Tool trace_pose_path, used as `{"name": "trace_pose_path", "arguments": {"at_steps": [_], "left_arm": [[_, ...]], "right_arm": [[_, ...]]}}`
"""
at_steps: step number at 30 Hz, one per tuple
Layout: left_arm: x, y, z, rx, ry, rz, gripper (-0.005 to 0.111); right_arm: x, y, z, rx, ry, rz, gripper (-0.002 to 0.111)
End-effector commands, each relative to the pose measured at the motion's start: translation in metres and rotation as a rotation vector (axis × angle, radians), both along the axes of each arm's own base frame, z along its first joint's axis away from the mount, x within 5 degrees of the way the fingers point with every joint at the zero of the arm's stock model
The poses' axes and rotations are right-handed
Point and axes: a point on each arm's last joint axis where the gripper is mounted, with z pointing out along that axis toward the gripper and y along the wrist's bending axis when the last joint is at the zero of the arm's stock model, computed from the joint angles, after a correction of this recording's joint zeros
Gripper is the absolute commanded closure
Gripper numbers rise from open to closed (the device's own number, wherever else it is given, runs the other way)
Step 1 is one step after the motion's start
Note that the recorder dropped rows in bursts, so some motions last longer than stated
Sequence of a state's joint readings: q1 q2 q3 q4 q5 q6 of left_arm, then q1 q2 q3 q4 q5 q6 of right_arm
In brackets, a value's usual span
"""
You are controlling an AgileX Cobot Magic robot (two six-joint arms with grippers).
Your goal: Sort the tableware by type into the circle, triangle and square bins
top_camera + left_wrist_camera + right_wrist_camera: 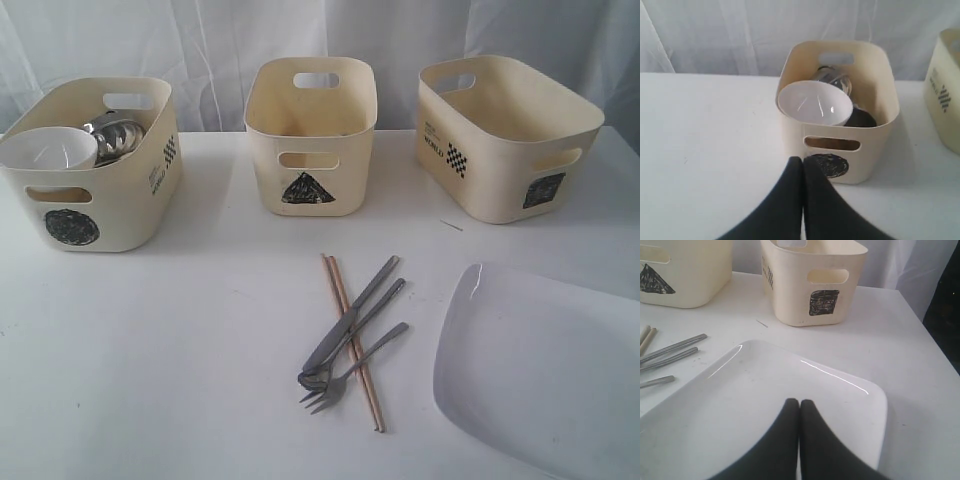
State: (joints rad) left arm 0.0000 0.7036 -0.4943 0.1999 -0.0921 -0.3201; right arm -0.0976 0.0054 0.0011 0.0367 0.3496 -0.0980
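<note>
Cream plastic makes up all three bins, and the black mark on each front wall tells me what belongs where: the circle bin (110, 215) on the left, the triangle bin (310, 130) in the middle, the square bin (500, 150) on the right. The circle bin holds the round vessels, which suits its mark. A white bowl (48, 150) lies tilted against the near wall, propped on whatever is under it, and shiny steel ware (115, 135) sits behind it (I cannot count the pieces from here). My left gripper (802, 161) hangs just in front of that bin with its jaws nearly closed, so I judge that side's share done. The other two bins look bare inside, as far as I can see. On the table in front of them lie the tan wooden chopsticks (355, 345), with the grey metal cutlery (352, 322) crossed over them in a loose heap. These are long, thin pieces, so I take them for the triangle bin, though that is my guess. The large white plate (540, 380) lies flat at the right, and my right gripper (799, 404) hovers above its near part, jaws clenched and empty. A flat plate gives closed fingers nothing to hold, so I would need to spread them and catch the rim.
</note>
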Motion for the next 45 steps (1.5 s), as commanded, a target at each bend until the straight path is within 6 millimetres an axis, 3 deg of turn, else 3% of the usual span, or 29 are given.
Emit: {"name": "trace_pose_path", "arguments": {"at_steps": [1, 4, 9, 16, 21, 25, 30, 33, 38, 43, 45], "left_arm": [[-0.056, 0.0, 0.0, 0.014, -0.224, -0.006, 0.106], [-0.078, 0.001, 0.002, 0.201, -0.259, -0.009, 0.106], [-0.087, 0.004, -0.011, 0.318, -0.125, -0.011, 0.106], [-0.095, 0.008, -0.038, 0.232, 0.187, 0.009, 0.106], [-0.098, 0.009, -0.044, 0.232, 0.261, 0.018, 0.106], [-0.101, 0.011, -0.049, 0.103, 0.315, 0.087, 0.106], [-0.101, 0.025, -0.061, 0.045, 0.316, 0.283, 0.106], [-0.1, 0.026, -0.087, -0.048, 0.367, 0.343, 0.106], [-0.092, 0.024, -0.103, -0.04, 0.286, 0.303, 0.106], [-0.102, 0.017, -0.141, -0.167, 0.302, 0.278, 0.106], [-0.103, 0.014, -0.143, -0.119, 0.256, 0.216, 0.106]], "right_arm": [[0.0, 0.0, 0.001, -0.008, -0.006, -0.003, 0.108], [0.0, 0.0, 0.001, -0.008, -0.006, -0.003, 0.108], [0.0, 0.0, 0.001, -0.008, -0.006, -0.003, 0.108], [0.0, 0.0, 0.001, -0.008, -0.006, -0.003, 0.108], [0.0, 0.0, 0.001, -0.008, -0.006, -0.003, 0.108], [0.0, 0.0, 0.001, -0.008, -0.006, -0.003, 0.108], [0.0, 0.0, 0.001, -0.008, -0.006, -0.003, 0.108], [0.0, 0.0, 0.001, -0.008, -0.006, -0.003, 0.108], [0.0, 0.0, 0.001, -0.008, -0.006, -0.003, 0.108], [0.0, 0.0, 0.001, -0.008, -0.006, -0.003, 0.108], [0.0, 0.0, 0.001, -0.008, -0.006, -0.003, 0.108]]}}
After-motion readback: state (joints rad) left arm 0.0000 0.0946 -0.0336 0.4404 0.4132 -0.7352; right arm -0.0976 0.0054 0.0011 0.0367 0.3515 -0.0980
